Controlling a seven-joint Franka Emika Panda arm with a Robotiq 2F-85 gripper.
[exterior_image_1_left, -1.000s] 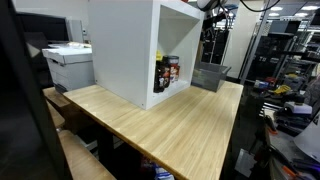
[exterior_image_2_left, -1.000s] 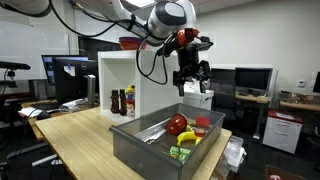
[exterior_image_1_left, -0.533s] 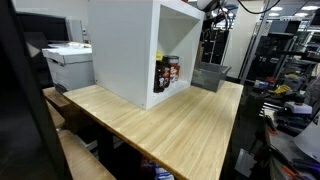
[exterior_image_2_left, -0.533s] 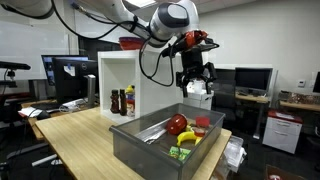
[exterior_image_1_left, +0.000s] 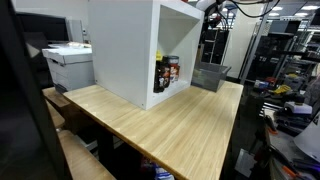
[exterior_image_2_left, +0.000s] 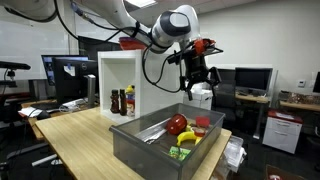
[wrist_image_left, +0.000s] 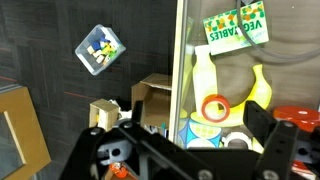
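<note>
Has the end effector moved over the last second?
Yes. In an exterior view the end effector has shifted right, farther from the white cabinet.

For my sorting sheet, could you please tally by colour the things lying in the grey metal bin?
Red: 2, round fruit and red ring
Yellow: 2, curved banana and pale plastic squeeze bottle
Green: 1, printed vegetables packet
Total: 5, plus some white and blue things
</note>
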